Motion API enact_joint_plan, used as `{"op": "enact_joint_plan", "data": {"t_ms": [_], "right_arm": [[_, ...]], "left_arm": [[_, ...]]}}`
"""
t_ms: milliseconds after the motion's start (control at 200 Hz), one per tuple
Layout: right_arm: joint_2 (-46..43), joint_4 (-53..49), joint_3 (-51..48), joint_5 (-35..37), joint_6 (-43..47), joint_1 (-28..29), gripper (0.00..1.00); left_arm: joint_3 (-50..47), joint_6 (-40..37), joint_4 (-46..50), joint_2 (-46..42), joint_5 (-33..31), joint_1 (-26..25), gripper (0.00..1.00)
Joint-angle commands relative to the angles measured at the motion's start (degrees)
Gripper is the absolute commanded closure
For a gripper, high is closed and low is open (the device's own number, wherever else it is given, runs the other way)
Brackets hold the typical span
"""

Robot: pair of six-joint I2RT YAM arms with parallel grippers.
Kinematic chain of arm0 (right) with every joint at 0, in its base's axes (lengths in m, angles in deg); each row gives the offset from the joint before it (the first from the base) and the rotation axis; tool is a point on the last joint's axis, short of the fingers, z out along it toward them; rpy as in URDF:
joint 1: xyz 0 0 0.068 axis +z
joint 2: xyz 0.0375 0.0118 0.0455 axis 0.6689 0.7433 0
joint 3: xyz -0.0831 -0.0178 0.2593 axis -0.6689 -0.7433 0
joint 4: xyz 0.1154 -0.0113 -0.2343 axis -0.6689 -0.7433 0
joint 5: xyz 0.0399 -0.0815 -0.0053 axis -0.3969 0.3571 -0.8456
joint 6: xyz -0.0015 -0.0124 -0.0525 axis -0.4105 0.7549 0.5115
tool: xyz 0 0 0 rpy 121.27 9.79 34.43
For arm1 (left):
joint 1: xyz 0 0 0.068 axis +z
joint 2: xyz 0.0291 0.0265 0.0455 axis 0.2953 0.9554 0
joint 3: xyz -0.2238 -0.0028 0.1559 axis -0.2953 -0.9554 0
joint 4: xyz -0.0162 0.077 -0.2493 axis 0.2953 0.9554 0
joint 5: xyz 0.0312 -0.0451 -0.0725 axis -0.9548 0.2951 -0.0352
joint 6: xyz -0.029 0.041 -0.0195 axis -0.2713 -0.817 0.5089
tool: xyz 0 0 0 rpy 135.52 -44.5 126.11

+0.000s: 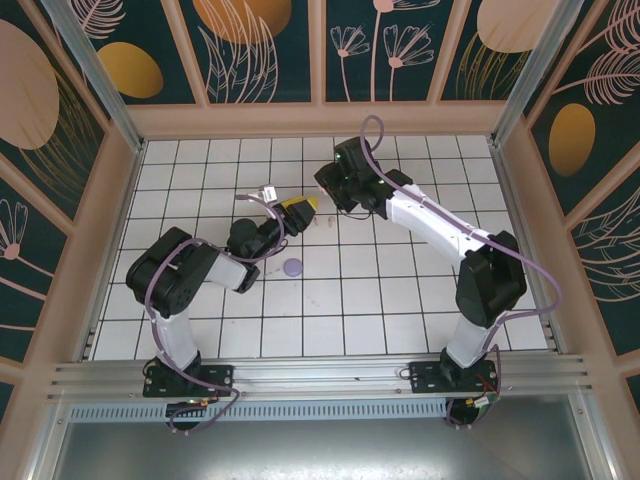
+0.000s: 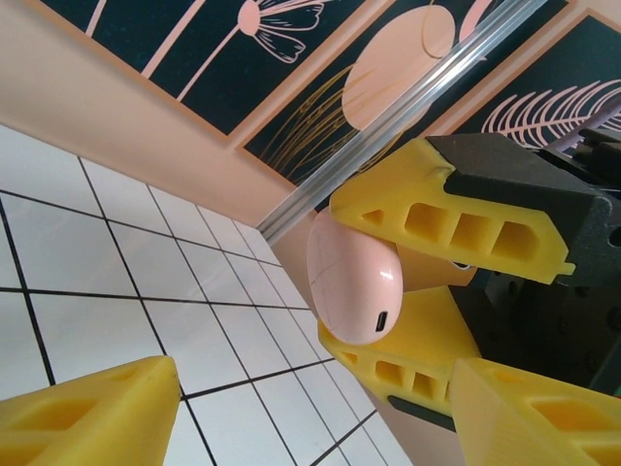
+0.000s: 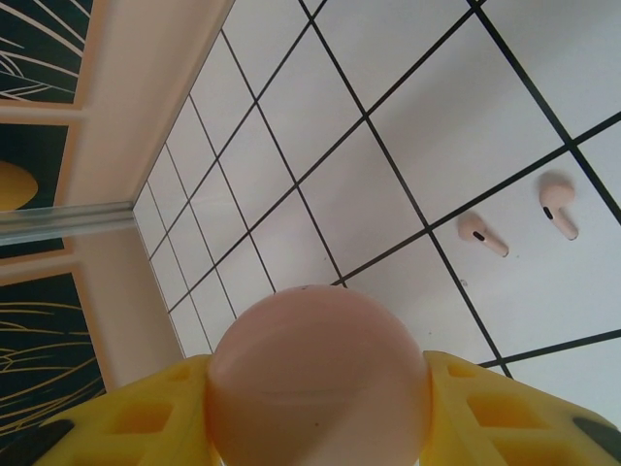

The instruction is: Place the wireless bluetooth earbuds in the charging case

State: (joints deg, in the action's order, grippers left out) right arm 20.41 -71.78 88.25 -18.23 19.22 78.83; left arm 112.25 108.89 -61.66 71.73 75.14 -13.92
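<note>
Enclosing white tiles, floral walls, perhaps lilac case

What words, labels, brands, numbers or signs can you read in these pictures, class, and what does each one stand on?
None can be read.
The pink case is plain: a charging port, no print.
The white tag on the left arm's cable is too small to read.

case wedged between the right gripper's fingers, two earbuds side by side on the tiles out past them, left gripper's fingers facing the case, not touching
</note>
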Motion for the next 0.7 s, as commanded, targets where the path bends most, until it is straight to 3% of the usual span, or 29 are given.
{"op": "enact_joint_plan", "data": {"t_ms": [0,696], "right_arm": [[-2.0,1.4,-0.5,0.4,-1.3,0.5,0.67],[-1.7,2.4,0.2,-0.5,-1.3,2.8,0.68]], "left_arm": [[2.3,1.5,-5.7,1.7,0.0,-0.4,0.30],[7.8,2.7,-7.0,6.3,1.4,-1.0,0.45]]}}
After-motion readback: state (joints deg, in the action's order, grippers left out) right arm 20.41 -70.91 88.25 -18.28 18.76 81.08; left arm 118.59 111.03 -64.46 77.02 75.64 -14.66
